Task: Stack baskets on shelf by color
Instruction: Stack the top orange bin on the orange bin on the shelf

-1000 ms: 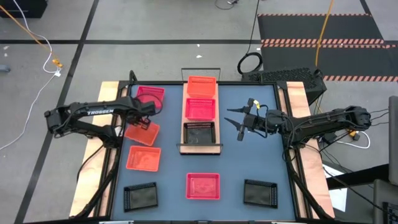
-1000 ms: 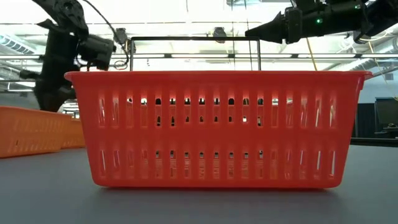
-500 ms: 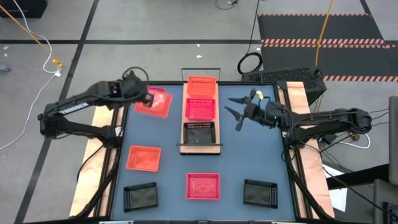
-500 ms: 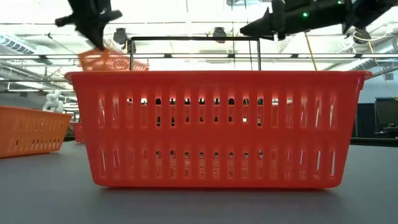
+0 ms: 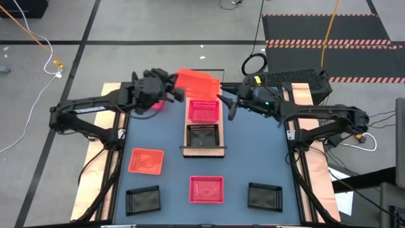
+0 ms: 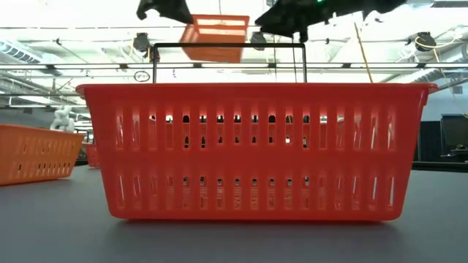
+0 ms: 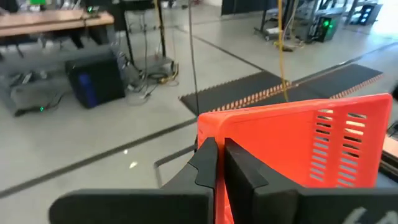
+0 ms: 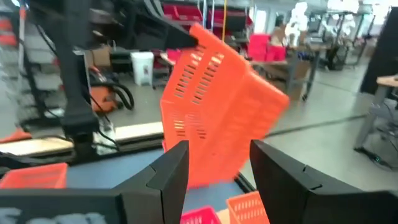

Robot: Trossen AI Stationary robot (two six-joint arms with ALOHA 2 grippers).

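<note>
My left gripper (image 5: pixel 173 89) is shut on an orange basket (image 5: pixel 197 81), which it holds in the air above the far end of the shelf (image 5: pixel 204 151). The low view shows that basket (image 6: pixel 216 36) overlapping the top bar of the shelf's wire frame (image 6: pixel 303 62). On the shelf rest a pink basket (image 5: pixel 204 111) and a black basket (image 5: pixel 204 135). My right gripper (image 5: pixel 225 105) is open just right of the shelf's far end. In the right wrist view, its fingers (image 8: pixel 177 168) face the held basket (image 8: pixel 217 106) without touching it. My left gripper pinches the orange basket's edge (image 7: pixel 214 127) near a corner between its two shut fingers. The fingers come about level from the table's left. The basket is lifted clear of everything and hangs tilted, one slotted wall (image 7: pixel 339 134) turned up and sideways.
On the table lie a pink basket (image 5: pixel 154 105) under my left arm, an orange one (image 5: pixel 145 160), a pink-red one (image 5: pixel 207 189) and two black ones (image 5: pixel 143 199) (image 5: pixel 264 195). A big red basket (image 6: pixel 252 150) fills the low view's foreground.
My left gripper has lifted the orange basket off the table's left part and carried it up, toward the far edge and right, over the shelf's far end. It has tipped from pointing down to nearly level, so the basket now hangs tilted. My right gripper, still open, has risen toward the far edge.
</note>
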